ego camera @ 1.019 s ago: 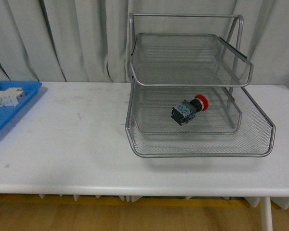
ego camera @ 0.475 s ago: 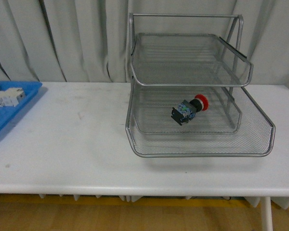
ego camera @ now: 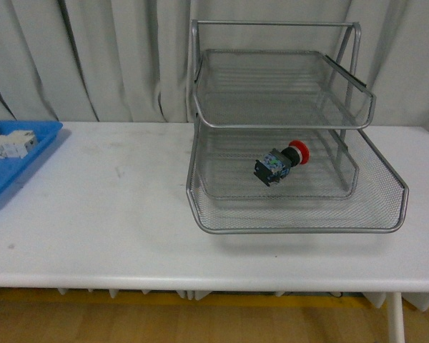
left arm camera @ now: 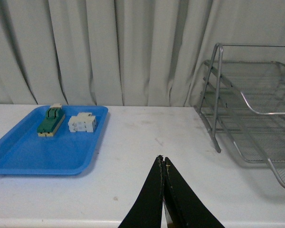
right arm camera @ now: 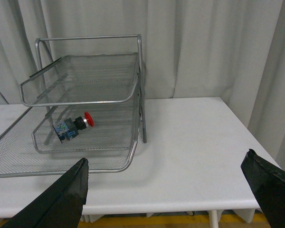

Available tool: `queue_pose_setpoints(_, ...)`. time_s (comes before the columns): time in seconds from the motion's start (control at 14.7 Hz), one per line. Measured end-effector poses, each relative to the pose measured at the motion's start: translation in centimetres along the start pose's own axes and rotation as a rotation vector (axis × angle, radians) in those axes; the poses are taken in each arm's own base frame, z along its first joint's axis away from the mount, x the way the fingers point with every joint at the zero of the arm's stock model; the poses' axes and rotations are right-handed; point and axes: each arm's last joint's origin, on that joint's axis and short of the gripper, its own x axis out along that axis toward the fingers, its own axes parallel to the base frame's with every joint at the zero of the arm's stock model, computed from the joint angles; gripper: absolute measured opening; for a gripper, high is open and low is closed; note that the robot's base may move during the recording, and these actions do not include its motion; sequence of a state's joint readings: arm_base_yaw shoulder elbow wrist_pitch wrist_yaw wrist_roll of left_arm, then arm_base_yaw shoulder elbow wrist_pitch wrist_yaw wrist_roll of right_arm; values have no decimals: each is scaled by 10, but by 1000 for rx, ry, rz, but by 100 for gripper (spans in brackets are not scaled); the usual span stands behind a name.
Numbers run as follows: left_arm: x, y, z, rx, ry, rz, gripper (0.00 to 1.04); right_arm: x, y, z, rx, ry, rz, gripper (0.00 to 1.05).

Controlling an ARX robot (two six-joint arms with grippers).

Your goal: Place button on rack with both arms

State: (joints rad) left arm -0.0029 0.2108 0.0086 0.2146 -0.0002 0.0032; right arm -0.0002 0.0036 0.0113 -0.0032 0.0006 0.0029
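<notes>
The button [ego camera: 281, 162], with its red cap and dark body, lies on its side on the lower tier of the silver wire rack [ego camera: 293, 225]. It shows again in the right wrist view as the button [right arm camera: 73, 125] inside the rack [right arm camera: 80, 102]. Neither arm appears in the front view. My left gripper [left arm camera: 162, 161] is shut with nothing between its fingers, above the table's near edge, well apart from the rack [left arm camera: 247, 102]. My right gripper [right arm camera: 166, 164] stands wide open and empty, back from the rack over the table's near edge.
A blue tray [left arm camera: 19, 156] sits on the white table at the left, holding a green-and-cream block [left arm camera: 51, 121] and a white block [left arm camera: 82, 123]. The blue tray [ego camera: 7, 175] reaches the front view's left edge. Grey curtains hang behind the table.
The blue tray and its white block have stayed in place at the front view's edge. The button and rack have not moved.
</notes>
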Motion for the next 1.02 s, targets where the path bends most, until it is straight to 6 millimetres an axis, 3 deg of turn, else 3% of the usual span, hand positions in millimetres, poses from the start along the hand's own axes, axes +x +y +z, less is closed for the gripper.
queue_pose_setpoints(0.27, -10, 0, -7, 0, 57, -3, 2, 0, 0, 0, 0, 0, 0, 98)
queue_pose_setpoints(0.34, -13, 0, -1, 0, -5, -1, 2, 0, 0, 0, 0, 0, 0, 98)
queue_pose_setpoints(0.68, -13, 0, -4, 0, 15, 0, 2, 0, 0, 0, 0, 0, 0, 98)
queue_pose_setpoints(1.02, -13, 0, -4, -2, 15, 0, 62, 0, 0, 0, 0, 0, 0, 98)
